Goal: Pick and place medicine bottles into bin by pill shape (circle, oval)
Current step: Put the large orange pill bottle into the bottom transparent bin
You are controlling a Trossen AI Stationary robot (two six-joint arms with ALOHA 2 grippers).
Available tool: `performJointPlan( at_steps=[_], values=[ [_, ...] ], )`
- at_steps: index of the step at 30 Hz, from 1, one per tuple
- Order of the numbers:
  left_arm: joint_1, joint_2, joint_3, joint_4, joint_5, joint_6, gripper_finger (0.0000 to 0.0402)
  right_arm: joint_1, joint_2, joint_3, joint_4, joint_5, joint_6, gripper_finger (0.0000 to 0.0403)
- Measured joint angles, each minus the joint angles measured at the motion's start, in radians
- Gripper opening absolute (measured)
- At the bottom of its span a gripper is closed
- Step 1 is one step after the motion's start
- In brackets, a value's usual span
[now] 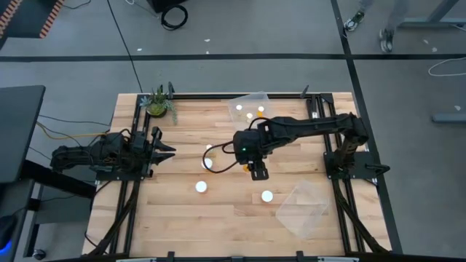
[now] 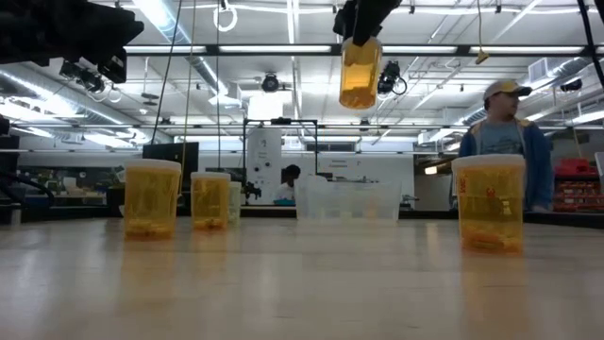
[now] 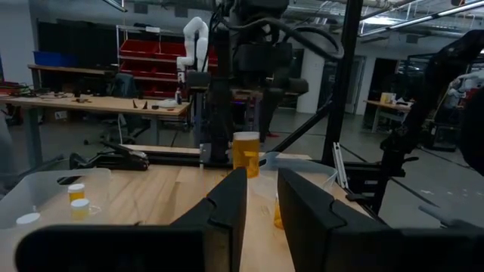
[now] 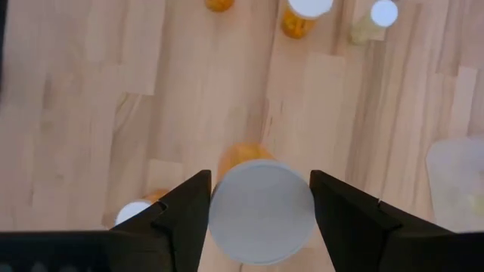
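Note:
My right gripper [image 1: 257, 172] hangs over the middle of the table, shut on one orange medicine bottle [image 2: 360, 74] held high above the wood. Other white-capped bottles stand upright on their bases on the table [image 1: 201, 187] [image 1: 267, 196] [image 1: 209, 150]. A clear bin [image 1: 251, 109] at the far edge holds three bottles. A second clear bin [image 1: 302, 208] lies at the near right. My left gripper [image 1: 164, 151] waits at the table's left edge, its fingers a little apart with nothing between them. My right gripper pinches the bottle at its white cap [image 4: 221, 211], one finger on either side of the cap's rim. The fingers [image 4: 185, 215] come from above, pointing steeply down. The bottle hangs upright below them, lifted clear of the table.
A small potted plant [image 1: 159, 102] stands at the far left corner. The dark frame rails [image 1: 131, 204] run along both sides of the table. Bare wood lies between the standing bottles and the near bin. A person [image 2: 507, 123] stands beyond the table's far side.

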Motion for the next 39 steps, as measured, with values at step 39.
performJointPlan(
  at_steps=[39],
  values=[
    [0.000, 0.000, 0.000, 0.000, 0.000, 0.000, 0.0082, 0.226, -0.126, 0.000, -0.289, 0.042, 0.390, 0.0225]
  ],
)
